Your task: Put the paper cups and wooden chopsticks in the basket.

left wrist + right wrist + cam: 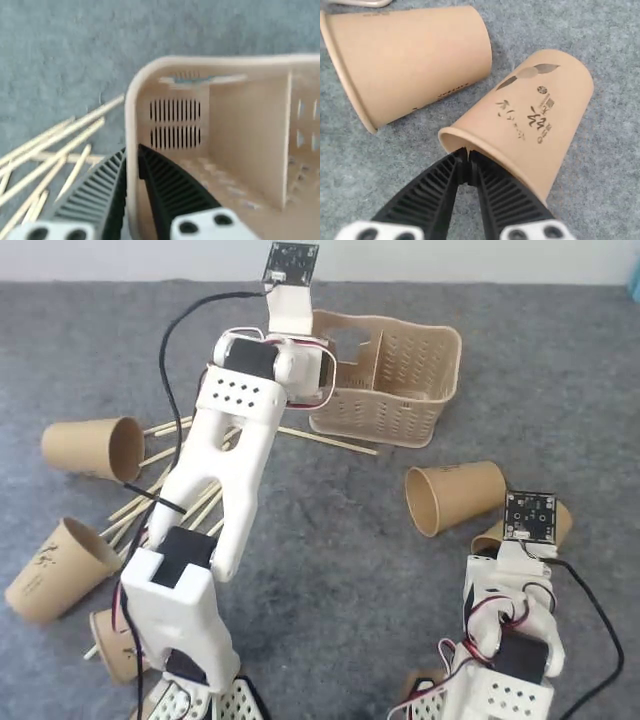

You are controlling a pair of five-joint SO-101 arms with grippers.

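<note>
Left gripper (132, 150) clamps the basket (250, 120) wall, one finger inside, one outside; right gripper (468, 159) is shut on nothing at printed paper cup's rim, plain cup (415, 60) beside.

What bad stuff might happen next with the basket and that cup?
The left gripper pinches the basket wall, so a pull might tip or drag the basket onto the chopsticks beside it. The right gripper seems to hold the lying cup just by its thin rim, so it might slip out or get squashed.
</note>
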